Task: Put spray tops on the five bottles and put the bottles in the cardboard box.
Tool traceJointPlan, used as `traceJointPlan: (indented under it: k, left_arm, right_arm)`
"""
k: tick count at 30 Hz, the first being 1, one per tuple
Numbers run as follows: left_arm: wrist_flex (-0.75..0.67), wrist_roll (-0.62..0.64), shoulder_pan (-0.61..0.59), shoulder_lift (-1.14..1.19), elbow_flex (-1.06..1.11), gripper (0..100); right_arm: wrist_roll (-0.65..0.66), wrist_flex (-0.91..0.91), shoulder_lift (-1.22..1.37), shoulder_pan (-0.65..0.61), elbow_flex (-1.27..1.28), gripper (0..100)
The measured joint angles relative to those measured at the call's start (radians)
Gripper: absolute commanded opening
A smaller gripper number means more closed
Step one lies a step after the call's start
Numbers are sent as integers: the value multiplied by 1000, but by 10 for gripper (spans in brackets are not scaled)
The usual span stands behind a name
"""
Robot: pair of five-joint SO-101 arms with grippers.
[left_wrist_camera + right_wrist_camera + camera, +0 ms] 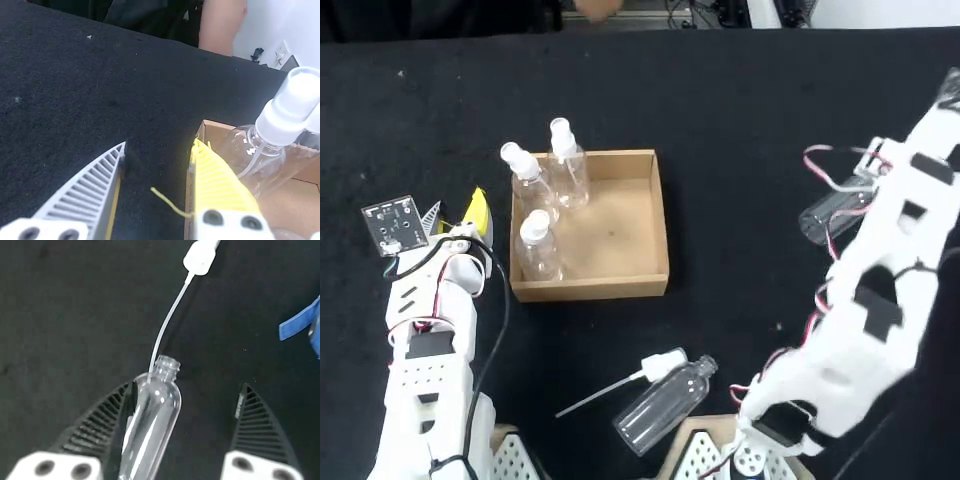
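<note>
The cardboard box [660, 220] holds three clear bottles [570, 165] [532, 180] [540, 245], each with a white spray top. My left gripper [455, 205] stands open just left of the box; in its own view [160, 144] the box corner [210, 130] and a capped bottle [260, 150] lie beside the yellow finger. My right gripper [189, 386] is open around an uncapped bottle [152, 415] lying on the table, close to one finger. A spray top [200, 260] lies beyond, its tube reaching the bottle's neck. Another uncapped bottle [665, 405] and loose spray top [660, 365] lie at the front.
The right arm [880, 290] crosses above a clear bottle [825, 215] on the table's right side. A blue piece [300, 322] shows at the edge of the right wrist view. White arm bases [705, 455] stand at the front edge. The box's right half is bare.
</note>
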Motion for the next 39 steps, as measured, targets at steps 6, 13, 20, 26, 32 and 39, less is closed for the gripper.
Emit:
traceJointPlan:
  k: [6,13,20,26,32,39]
  left_arm:
    - [0,0,0,0,0,191]
    - [0,0,0,0,0,191]
    - [0,0,0,0,0,191]
    - [0,0,0,0,0,191]
    - [0,0,0,0,0,191]
    - [0,0,0,0,0,191]
  right_arm:
    - [-94,135,307,2,-473,268]
    - [-104,176,652,2,-971,268]
    - [-106,161,959,2,-1370,186]
    - [-106,44,1039,26,-1395,178]
    - [-106,37,1039,32,-1395,185]
    - [-106,126,1039,32,-1395,224]
